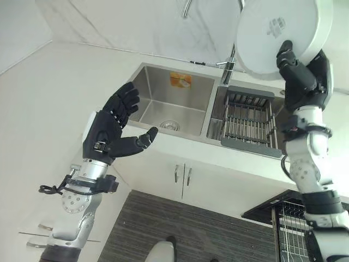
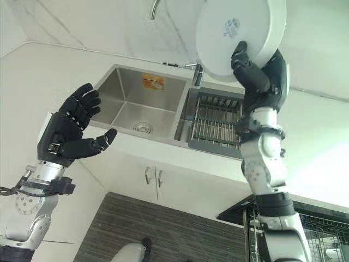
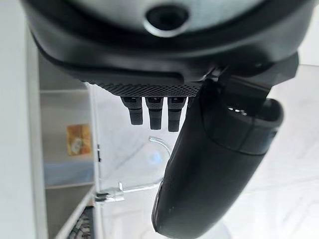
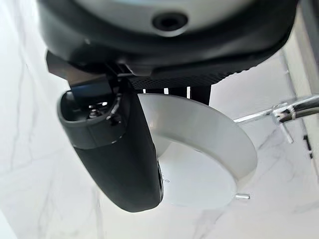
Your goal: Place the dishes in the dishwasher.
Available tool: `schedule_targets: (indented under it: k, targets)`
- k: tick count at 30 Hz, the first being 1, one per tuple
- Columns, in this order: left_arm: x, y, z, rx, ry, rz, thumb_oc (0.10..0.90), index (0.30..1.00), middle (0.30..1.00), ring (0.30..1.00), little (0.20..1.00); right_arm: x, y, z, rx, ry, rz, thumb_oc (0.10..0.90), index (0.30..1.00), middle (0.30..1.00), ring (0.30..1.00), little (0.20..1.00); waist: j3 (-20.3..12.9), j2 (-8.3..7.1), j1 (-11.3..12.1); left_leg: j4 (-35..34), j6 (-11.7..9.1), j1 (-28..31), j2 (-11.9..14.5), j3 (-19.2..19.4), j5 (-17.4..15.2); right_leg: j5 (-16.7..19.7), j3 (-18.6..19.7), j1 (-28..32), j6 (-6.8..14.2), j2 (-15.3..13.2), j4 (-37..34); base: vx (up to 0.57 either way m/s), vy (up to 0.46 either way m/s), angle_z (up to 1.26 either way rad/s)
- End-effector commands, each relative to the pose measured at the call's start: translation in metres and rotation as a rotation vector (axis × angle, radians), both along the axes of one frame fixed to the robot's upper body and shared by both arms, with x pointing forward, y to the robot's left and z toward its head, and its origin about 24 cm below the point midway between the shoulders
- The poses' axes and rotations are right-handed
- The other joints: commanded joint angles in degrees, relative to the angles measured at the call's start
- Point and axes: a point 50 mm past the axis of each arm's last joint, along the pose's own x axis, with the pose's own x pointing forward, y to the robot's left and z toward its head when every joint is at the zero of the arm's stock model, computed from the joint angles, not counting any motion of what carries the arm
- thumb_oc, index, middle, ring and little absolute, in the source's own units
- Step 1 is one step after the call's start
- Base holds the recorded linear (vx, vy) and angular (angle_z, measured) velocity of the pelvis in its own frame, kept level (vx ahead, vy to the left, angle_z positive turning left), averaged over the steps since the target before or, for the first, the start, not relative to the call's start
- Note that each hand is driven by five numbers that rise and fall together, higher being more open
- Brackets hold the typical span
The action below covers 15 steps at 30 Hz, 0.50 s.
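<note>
1. A plain pale counter point(image 1: 65, 93) surrounds a brushed steel sink point(image 1: 163, 103) with a round drain; beside it a second basin holds a dark ribbed drying rack point(image 1: 248, 121).
2. A chrome faucet point(image 1: 229, 64) stands at the divider between the basins; its spout is partly hidden behind my plate.
3. My right hand point(image 1: 297, 68) is raised above the rack, thumb and fingers clamped on a round white plate point(image 1: 272, 33), smooth and shallow, underside toward the camera, its top cut off.
4. My left hand point(image 1: 112, 128) hovers by the sink, fingers spread wide, holding nothing.
5. A wire dishwasher rack point(image 1: 294, 234) shows at the lower right, only partly in view.
</note>
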Motion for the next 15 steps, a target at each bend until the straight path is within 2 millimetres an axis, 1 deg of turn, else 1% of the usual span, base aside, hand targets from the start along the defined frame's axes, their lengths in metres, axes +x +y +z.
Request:
schedule_targets:
  k: [1, 2, 3, 4, 5, 6, 9, 10, 11, 12, 13, 14, 15]
  targets:
    - [-0.021, -0.004, 0.044, 0.006, -0.316, -0.028, 0.800, 0.900, 0.900, 0.900, 0.900, -0.033, -0.014, 0.057, -0.045, -0.377, -0.066, 0.400, 0.300, 0.300, 0.300, 0.300, -5.84, 1.50, -1.94, -0.22, -5.10, 6.18, 4.01, 1.28, -6.83, -4.11, 4.89, -5.68, 0.71, 0.99, 4.66, -0.14, 0.220, -0.23]
    - [-0.022, -0.004, 0.043, 0.004, -0.322, -0.023, 0.800, 0.900, 0.900, 0.900, 0.900, -0.037, -0.015, 0.055, -0.046, -0.385, -0.063, 0.400, 0.300, 0.300, 0.300, 0.300, -5.69, 1.28, -1.88, -0.22, -4.61, 6.55, 2.83, 1.32, -7.01, -3.88, 5.45, -5.90, 1.03, 0.68, 4.66, -0.20, 0.347, -0.33]
    - [-0.027, -0.007, 0.044, 0.018, -0.355, -0.025, 0.800, 0.900, 0.900, 0.900, 0.900, -0.052, -0.021, 0.044, -0.001, -0.409, -0.051, 0.400, 0.300, 0.300, 0.300, 0.300, -4.92, 1.26, -2.50, -0.22, -3.19, 6.74, 0.61, 1.95, -7.59, -2.60, 6.86, -6.98, 1.95, -0.08, 4.66, -0.19, 0.330, -0.38]
    - [-0.028, -0.007, 0.044, 0.022, -0.361, -0.029, 0.800, 0.900, 0.900, 0.900, 0.900, -0.055, -0.023, 0.040, 0.014, -0.413, -0.052, 0.400, 0.300, 0.300, 0.300, 0.300, -4.76, 1.37, -2.86, -0.22, -2.76, 6.86, 0.45, 2.23, -7.97, -2.27, 7.14, -7.30, 2.11, -0.12, 4.66, -0.23, 0.398, -0.34]
    - [-0.030, -0.006, 0.044, 0.029, -0.364, -0.036, 0.800, 0.900, 0.900, 0.900, 0.900, -0.061, -0.025, 0.032, 0.040, -0.415, -0.072, 0.400, 0.300, 0.300, 0.300, 0.300, -4.58, 1.65, -3.51, -0.22, -1.95, 7.07, -0.25, 2.04, -9.12, -1.04, 8.02, -8.42, 3.04, -0.52, 4.66, -0.12, 0.257, -0.24]
    - [-0.031, -0.005, 0.045, 0.039, -0.364, -0.035, 0.800, 0.900, 0.900, 0.900, 0.900, -0.065, -0.025, 0.028, 0.060, -0.405, -0.073, 0.400, 0.300, 0.300, 0.300, 0.300, -4.31, 1.72, -4.07, -0.22, -1.62, 7.16, -0.83, 1.49, -9.70, 0.37, 8.79, -9.76, 4.11, -1.04, 4.66, -0.12, 0.250, -0.20]
    - [-0.035, -0.002, 0.048, 0.066, -0.375, -0.052, 0.800, 0.900, 0.900, 0.900, 0.900, -0.073, -0.026, 0.018, 0.104, -0.383, -0.084, 0.400, 0.300, 0.300, 0.300, 0.300, -3.65, 1.21, -5.21, -0.22, -0.75, 7.20, -2.23, 0.94, -10.63, 3.42, 10.34, -12.35, 6.20, -2.12, 4.66, -0.13, 0.194, -0.33]
    - [-0.037, -0.003, 0.052, 0.106, -0.389, -0.077, 0.800, 0.900, 0.900, 0.900, 0.900, -0.078, -0.026, 0.014, 0.109, -0.384, -0.073, 0.400, 0.300, 0.300, 0.300, 0.300, -2.97, 0.81, -5.74, -0.22, -0.43, 7.21, -3.25, -0.32, -11.02, 4.95, 11.28, -13.94, 6.45, -2.31, 4.66, -0.13, 0.140, -0.39]
    - [-0.038, -0.004, 0.052, 0.131, -0.392, -0.084, 0.800, 0.900, 0.900, 0.900, 0.900, -0.079, -0.026, 0.013, 0.108, -0.383, -0.073, 0.400, 0.300, 0.300, 0.300, 0.300, -2.82, 0.72, -5.87, -0.22, -0.24, 7.29, -3.47, -0.31, -11.09, 5.10, 11.48, -14.36, 6.43, -2.10, 4.66, -0.13, 0.107, -0.61]
    - [-0.039, -0.006, 0.053, 0.180, -0.401, -0.093, 0.800, 0.900, 0.900, 0.900, 0.900, -0.080, -0.026, 0.014, 0.102, -0.384, -0.081, 0.400, 0.300, 0.300, 0.300, 0.300, -2.48, 0.70, -5.98, -0.22, -0.13, 7.60, -3.67, -0.10, -11.13, 5.50, 10.74, -14.95, 6.39, -2.18, 4.66, -0.13, 0.049, -0.56]
    - [-0.039, -0.010, 0.055, 0.209, -0.405, -0.103, 0.800, 0.900, 0.900, 0.900, 0.900, -0.078, -0.025, 0.013, 0.122, -0.388, -0.061, 0.400, 0.300, 0.300, 0.300, 0.300, -2.10, 0.71, -5.64, -0.22, 0.00, 8.15, -3.50, 1.12, -11.39, 6.21, 7.87, -15.14, 6.46, -3.04, 4.66, -0.16, 0.035, -0.59]
    - [-0.039, -0.012, 0.056, 0.214, -0.411, -0.109, 0.800, 0.900, 0.900, 0.900, 0.900, -0.077, -0.025, 0.014, 0.118, -0.403, -0.075, 0.400, 0.300, 0.300, 0.300, 0.300, -1.90, 0.71, -5.48, -0.22, 0.21, 8.45, -3.26, 1.92, -11.65, 6.44, 6.71, -14.85, 6.40, -3.59, 4.66, -0.13, 0.015, -0.64]
    - [-0.039, -0.012, 0.057, 0.215, -0.413, -0.108, 0.800, 0.900, 0.900, 0.900, 0.900, -0.077, -0.025, 0.014, 0.115, -0.408, -0.079, 0.400, 0.300, 0.300, 0.300, 0.300, -1.83, 0.72, -5.42, -0.22, 0.29, 8.53, -3.20, 2.10, -11.73, 6.43, 6.61, -14.69, 6.37, -3.64, 4.66, -0.13, 0.003, -0.99]
